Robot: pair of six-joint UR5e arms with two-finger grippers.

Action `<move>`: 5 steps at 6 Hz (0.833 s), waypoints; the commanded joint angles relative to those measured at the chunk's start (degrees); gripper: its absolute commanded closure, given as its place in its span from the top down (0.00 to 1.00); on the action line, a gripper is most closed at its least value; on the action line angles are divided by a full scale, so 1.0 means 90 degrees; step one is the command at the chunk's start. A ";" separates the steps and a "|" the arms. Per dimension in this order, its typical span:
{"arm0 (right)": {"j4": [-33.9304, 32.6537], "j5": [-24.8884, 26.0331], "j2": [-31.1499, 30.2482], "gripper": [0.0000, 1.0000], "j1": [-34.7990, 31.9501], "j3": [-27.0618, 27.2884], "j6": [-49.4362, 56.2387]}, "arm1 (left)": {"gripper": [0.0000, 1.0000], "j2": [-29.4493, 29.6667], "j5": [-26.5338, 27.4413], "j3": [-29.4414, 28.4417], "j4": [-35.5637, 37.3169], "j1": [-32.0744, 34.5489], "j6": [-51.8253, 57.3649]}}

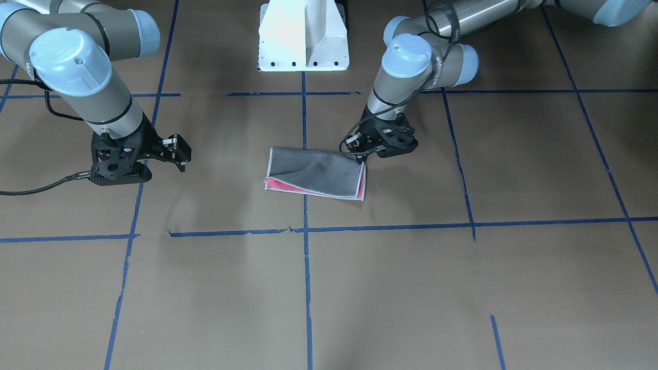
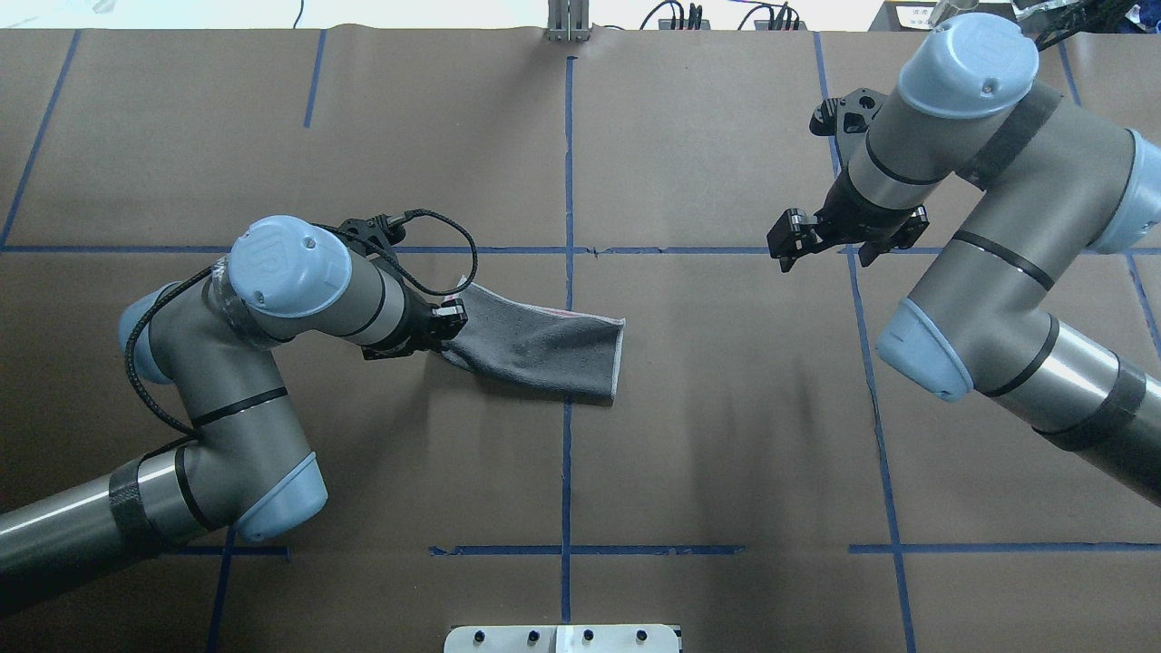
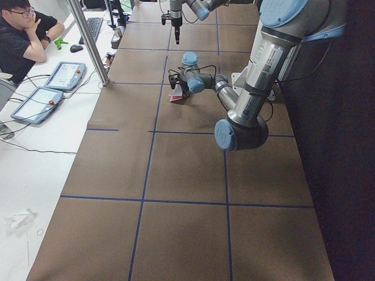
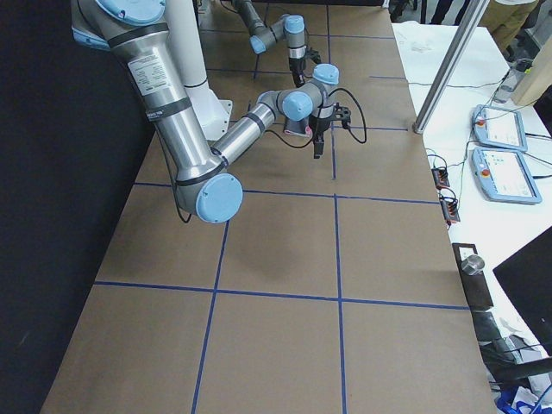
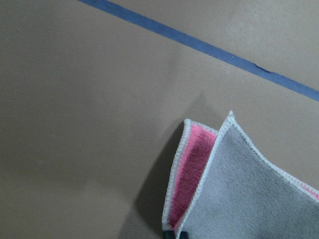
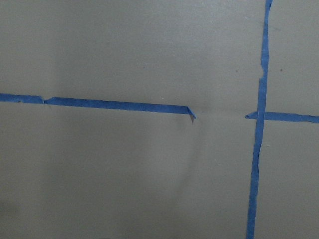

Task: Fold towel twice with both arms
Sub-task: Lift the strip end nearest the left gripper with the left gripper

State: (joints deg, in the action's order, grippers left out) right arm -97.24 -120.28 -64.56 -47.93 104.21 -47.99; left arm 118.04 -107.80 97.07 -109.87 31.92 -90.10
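Observation:
The towel (image 1: pixel 318 169) lies folded on the brown table, grey face up, with a pink strip and pale edging along its front edge. It also shows in the overhead view (image 2: pixel 544 340). My left gripper (image 1: pixel 361 158) is shut on the towel's corner nearest the left arm and holds that corner slightly raised (image 2: pixel 451 325). In the left wrist view the pink and grey layers of the towel (image 5: pixel 249 189) meet at the fingertips (image 5: pixel 172 234). My right gripper (image 1: pixel 180 154) is open and empty, well away from the towel on the other side (image 2: pixel 787 247).
Blue tape lines (image 2: pixel 567 181) cross the brown table. The white pedestal base (image 1: pixel 303 36) stands at the robot's edge. An operator (image 3: pixel 23 29) sits at a side desk with tablets (image 3: pixel 64 73) and a metal post (image 3: pixel 88 41).

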 commanded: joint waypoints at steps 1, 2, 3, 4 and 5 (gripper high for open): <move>0.0003 -0.0005 -0.0015 1.00 0.0003 0.0013 0.0000 | 0.00 0.0484 0.0073 -0.0072 0.0543 -0.0109 -0.0087; 0.0003 -0.0014 -0.0005 1.00 -0.0007 0.0023 0.0000 | 0.00 0.0991 0.0644 -0.0111 0.1099 -0.0525 -0.0135; 0.0003 -0.0005 -0.0015 1.00 -0.0007 0.0003 0.0000 | 0.00 0.1266 0.0727 -0.0122 0.1124 -0.0675 -0.0513; 0.0003 -0.0005 -0.0024 1.00 -0.0007 0.0003 0.0000 | 0.00 0.1733 0.0747 -0.0344 0.1134 -0.0715 -0.0565; 0.0023 -0.0024 -0.0111 1.00 -0.0007 0.0003 0.0010 | 0.00 0.2473 0.1018 -0.1129 0.1182 -0.0773 -0.0798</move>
State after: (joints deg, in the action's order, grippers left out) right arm -97.15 -120.38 -64.99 -47.98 104.25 -47.97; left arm 134.52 -100.49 92.25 -99.67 25.55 -95.51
